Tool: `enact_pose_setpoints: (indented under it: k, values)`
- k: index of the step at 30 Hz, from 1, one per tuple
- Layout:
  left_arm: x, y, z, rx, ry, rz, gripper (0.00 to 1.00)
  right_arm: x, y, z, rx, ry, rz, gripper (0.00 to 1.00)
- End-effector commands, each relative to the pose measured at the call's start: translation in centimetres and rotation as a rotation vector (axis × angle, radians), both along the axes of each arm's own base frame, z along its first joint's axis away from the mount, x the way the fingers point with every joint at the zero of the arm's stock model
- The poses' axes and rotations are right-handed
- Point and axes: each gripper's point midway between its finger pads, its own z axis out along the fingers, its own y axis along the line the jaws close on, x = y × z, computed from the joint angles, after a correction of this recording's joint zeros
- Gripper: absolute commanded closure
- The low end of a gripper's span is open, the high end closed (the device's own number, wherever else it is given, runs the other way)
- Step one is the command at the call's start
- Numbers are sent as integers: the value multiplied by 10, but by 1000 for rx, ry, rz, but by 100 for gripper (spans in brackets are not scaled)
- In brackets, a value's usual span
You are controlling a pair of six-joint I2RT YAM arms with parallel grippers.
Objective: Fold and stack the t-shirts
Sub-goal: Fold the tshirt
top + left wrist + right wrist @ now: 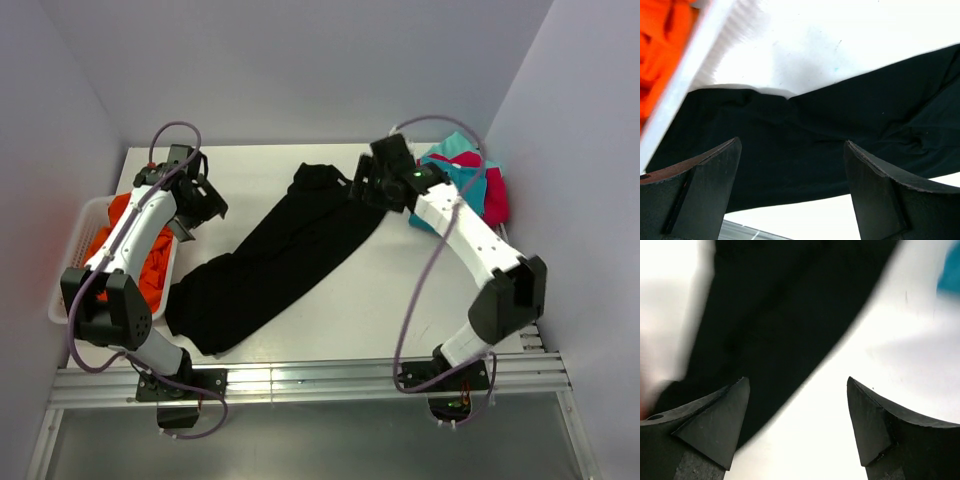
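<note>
The black t-shirt [275, 255] lies stretched in a long diagonal band across the table, from far middle to near left. It also shows in the left wrist view [805, 145] and the right wrist view [775, 325]. My left gripper [205, 205] is open and empty above the table, beside the shirt's left part. My right gripper [368, 188] is open and empty over the shirt's far right edge. An orange shirt [150, 265] lies in the white basket [72, 262] at the left. Teal and pink-red shirts [478, 180] are piled at the far right.
The basket's white rim [682, 85] runs close by my left gripper. The walls close in on the left, right and back. A metal rail [300, 382] runs along the near edge of the white table [400, 290].
</note>
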Motion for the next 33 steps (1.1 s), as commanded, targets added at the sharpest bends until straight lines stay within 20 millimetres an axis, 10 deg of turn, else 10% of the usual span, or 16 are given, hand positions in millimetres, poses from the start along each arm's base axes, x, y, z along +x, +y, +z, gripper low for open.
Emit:
enact_pose_setpoints:
  k: [1,27,30,32,33]
  values:
    - [19,-13,8,-57,-54,2,11,-46,-24,-101,-133,335,-45,14]
    - [-32,3,30,-31,-69,16,11,23,-18,-199,-340,553,-58,16]
    - [-38,8,27,-16,-54,20,11,34,-12,-207,-330,551,-53,43]
    - [-40,12,26,-3,-44,24,11,38,-10,-217,-339,565,-60,97]
    - [-41,14,26,3,-41,23,11,46,-8,-213,-334,558,-68,100]
